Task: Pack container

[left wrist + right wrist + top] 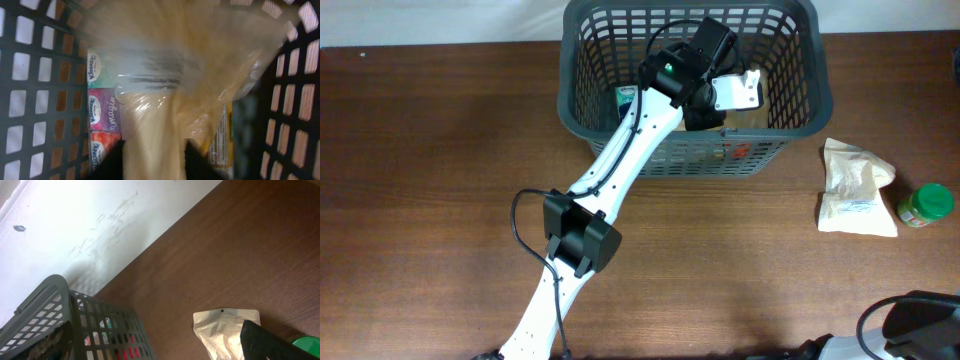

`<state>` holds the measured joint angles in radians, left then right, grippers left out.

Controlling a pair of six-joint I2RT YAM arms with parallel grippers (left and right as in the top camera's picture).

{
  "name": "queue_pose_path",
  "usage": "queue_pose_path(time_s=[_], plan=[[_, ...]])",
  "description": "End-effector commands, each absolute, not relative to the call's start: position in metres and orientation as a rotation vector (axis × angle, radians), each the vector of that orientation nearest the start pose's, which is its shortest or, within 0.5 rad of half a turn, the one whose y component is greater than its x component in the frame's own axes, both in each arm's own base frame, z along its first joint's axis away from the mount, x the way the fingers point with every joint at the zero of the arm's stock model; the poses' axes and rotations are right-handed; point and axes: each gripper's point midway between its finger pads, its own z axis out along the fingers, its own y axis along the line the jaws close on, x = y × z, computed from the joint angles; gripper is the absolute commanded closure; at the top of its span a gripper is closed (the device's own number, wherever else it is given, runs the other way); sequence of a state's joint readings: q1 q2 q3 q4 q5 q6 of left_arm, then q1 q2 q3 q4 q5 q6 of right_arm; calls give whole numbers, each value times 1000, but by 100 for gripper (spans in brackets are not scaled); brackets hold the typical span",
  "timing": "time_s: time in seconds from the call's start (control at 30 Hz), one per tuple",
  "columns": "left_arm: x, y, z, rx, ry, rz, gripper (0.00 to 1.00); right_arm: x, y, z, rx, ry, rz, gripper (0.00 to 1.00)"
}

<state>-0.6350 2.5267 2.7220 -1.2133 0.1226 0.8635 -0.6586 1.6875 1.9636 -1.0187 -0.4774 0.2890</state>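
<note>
The container (pixel 798 75) is a dark grey lattice basket at the top of the table; its walls (pixel 30 75) frame the left wrist view, and its corner (pixel 55 292) shows in the right wrist view. My left gripper (pixel 705 100) reaches down inside it. In the left wrist view this gripper (pixel 152 167) is opening on a clear plastic bag (pixel 165 75) with pale yellow contents, hanging over tissue packs (pixel 102 112) on the basket floor. My right gripper (pixel 135 337) is open and empty, high over the table right of the basket, with one dark finger over the pouch.
A beige pouch (pixel 855 190) lies flat on the table right of the basket and also shows in the right wrist view (pixel 222 330). A green-lidded jar (pixel 925 205) stands beside it. A white wall (pixel 75 220) borders the table's far edge.
</note>
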Motion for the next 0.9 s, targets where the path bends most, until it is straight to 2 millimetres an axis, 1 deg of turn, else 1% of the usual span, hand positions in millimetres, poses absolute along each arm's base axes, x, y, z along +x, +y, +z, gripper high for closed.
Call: queue_pose_path(time_s=[0.0,0.03,0.07,0.17,0.2,0.23,0.27,0.3,0.33,0.37,0.4,0.43,0.47,0.5,0.53,0.6,0.67,0.7,0.73,0.77,0.83,0.87], plan=[[462,-371,191,1649,1914,-105,1,393,-204,354,796,2073,356,1],[465,-369,196,1595,1950,-98,1,393,-204,354,796,2073,356,1],[469,-362,210,1480,2007,-78,1,393,-204,354,796,2073,356,1],[471,-352,255,1308,2018,-94,1,393,-204,354,796,2073,356,1],[469,-337,303,1159,1998,-131,1,393,-204,354,796,2073,356,1],[466,-325,334,1073,1976,-150,1,393,-204,354,796,2072,356,1],[464,-316,352,1024,1961,-160,1,393,-204,354,796,2072,356,1],[456,-288,402,895,1913,-181,1,393,-204,354,796,2073,356,1],[451,-272,424,833,1893,-186,1,393,-204,354,796,2073,356,1],[445,-246,449,745,1877,-189,1,393,-204,354,796,2073,356,1],[441,-223,464,671,1882,-190,1,393,-204,354,796,2072,356,1],[436,-188,475,558,1915,-178,1,393,-204,354,796,2072,356,1],[434,-166,477,485,1945,-165,1,393,-204,354,796,2073,356,1],[429,-128,473,373,2011,-128,1,393,-204,354,796,2073,356,1],[427,-111,469,332,2045,-111,1,393,-204,354,796,2073,356,1],[424,-75,451,229,2143,-76,1,393,-204,354,796,2073,356,1],[420,-43,427,147,2256,-34,1,393,-204,354,796,2073,356,1],[417,-24,410,101,2332,-2,1,393,-204,354,796,2073,356,1],[420,-13,402,71,2363,14,1,393,-204,354,796,2072,356,1],[423,5,382,21,2434,43,1,393,-204,354,796,2073,357,1],[425,23,347,-29,2558,63,1,393,-204,354,796,2073,356,1],[425,28,336,-43,2593,66,1,393,-204,354,796,2072,357,1]])
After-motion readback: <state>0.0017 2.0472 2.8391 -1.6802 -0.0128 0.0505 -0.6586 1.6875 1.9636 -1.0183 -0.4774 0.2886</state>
